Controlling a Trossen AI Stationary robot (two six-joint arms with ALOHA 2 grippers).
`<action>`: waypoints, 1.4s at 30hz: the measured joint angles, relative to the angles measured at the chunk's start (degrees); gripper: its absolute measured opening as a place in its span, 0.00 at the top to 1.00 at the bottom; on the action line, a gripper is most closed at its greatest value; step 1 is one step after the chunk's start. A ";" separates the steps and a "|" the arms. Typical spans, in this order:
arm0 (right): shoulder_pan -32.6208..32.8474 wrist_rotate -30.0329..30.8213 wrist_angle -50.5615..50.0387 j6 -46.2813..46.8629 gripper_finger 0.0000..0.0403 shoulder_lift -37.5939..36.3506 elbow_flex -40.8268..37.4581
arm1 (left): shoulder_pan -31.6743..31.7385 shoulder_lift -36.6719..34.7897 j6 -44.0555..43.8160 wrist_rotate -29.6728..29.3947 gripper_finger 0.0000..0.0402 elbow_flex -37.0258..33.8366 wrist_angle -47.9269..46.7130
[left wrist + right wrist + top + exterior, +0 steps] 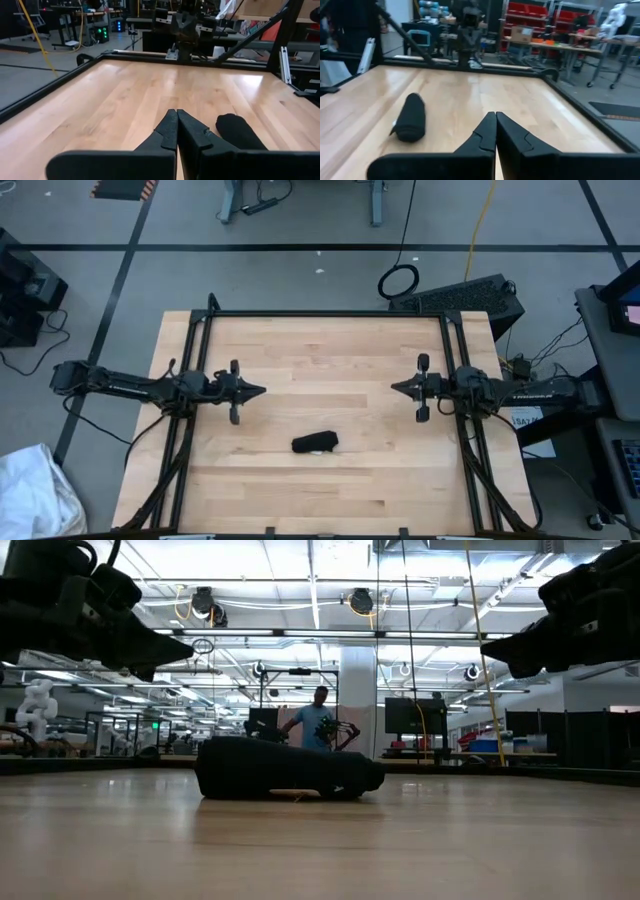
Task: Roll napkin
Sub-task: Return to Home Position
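Right now the napkin (315, 444) lies as a short black roll on the bench (330, 345). It sits roughly midway between the two arms and only a little below the middle of the bench in the high view. It rests lengthwise across the bench, flat on the wood, with nothing touching it. In the low view the roll (285, 768) is thick along most of its length and tapers at its right end. From the right wrist it shows a blunt round end (411, 117); from the left wrist only part of it (240, 131) shows beside that arm's own fingers.

The left fingers (258, 391) are pressed together to a point with nothing between them. They are held over the left part of the bench and aim across at the other arm. The right fingers (395, 387) mirror them over the right part, also closed tight on nothing. The wrist views show each pair meeting along one seam (176, 117) (495, 120). In the low view both arms hang high above the wood, well apart from the napkin.

A black frame (320, 313) borders the bench. A white bag (35, 490) lies on the floor off the bench's left corner. A person (320, 718) stands in the room behind.
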 joint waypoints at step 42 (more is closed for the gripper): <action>7.54 6.16 -17.16 7.25 1.00 -19.89 0.07 | 0.00 -20.89 -0.66 -0.74 0.99 -0.11 -17.81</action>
